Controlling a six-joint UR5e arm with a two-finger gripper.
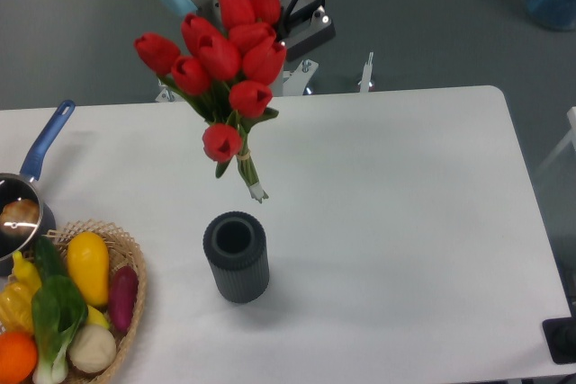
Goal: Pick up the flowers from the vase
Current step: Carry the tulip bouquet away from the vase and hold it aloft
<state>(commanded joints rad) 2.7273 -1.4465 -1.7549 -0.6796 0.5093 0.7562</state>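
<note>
I see the bunch of red closed tulips with green leaves [225, 60] hanging clear above the ribbed dark grey cylindrical vase [237, 257], pinched near its heads by my pincer [286, 8], so the top-heavy bunch may swing or slip onto the white surface [405, 204].

The flowers [227, 58] at upper centre have smooth, slightly waxy red heads that look like plastic or cloth, with matt green leaves. The vase [237, 256] at lower centre is matt dark grey with fine vertical ribs down its wall. The table [405, 222] has a smooth, matt white top. At the left edge the saucepan [18, 213] is shiny metal with a glossy blue handle. The basket [121, 249] at lower left is rough woven wicker, and the vegetables in it look glossy.
</note>
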